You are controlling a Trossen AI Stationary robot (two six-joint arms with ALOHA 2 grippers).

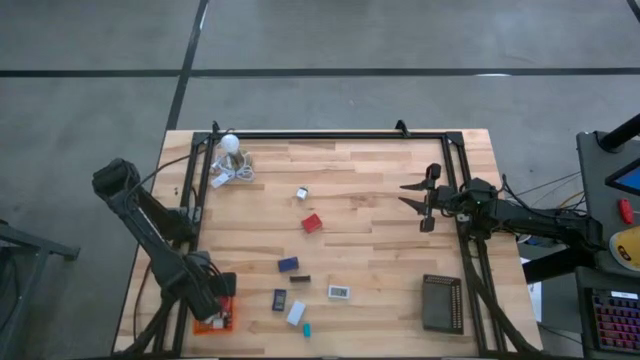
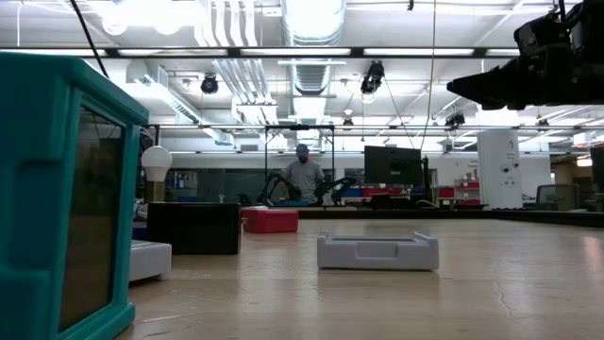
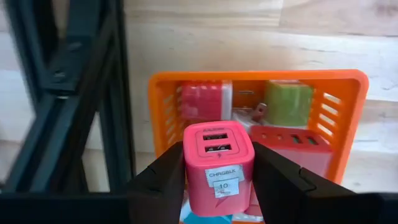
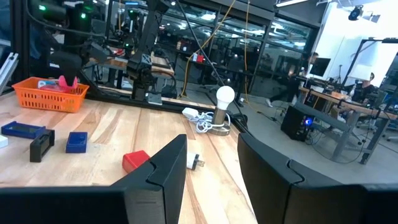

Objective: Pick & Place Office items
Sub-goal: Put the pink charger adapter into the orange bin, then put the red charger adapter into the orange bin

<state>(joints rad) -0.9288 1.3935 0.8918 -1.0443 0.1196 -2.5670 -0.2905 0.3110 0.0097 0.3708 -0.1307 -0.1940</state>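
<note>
Left wrist view is filled by a pink charger block clamped between the two dark fingers of the left end effector, directly above the orange tray. It is held upright with its two port slots and a small white label facing the camera, which suggests it is poised to be lowered among the pieces already in the tray: a pink and white one, a green one and a red one. The grip is taken across the block's flat sides, judged to be the steadiest hold on so small and smooth a body.

From above, the tray sits at the near left corner of the worktop, with the left arm bent over it. The remaining office items are scattered across the middle: a red block, a navy piece, a small black piece, another navy piece, white ones and a teal one. A black ribbed tray lies near the right edge.

The right end effector is held above the right side of the worktop, its fingers apart and nothing between them, apparently waiting.
</note>
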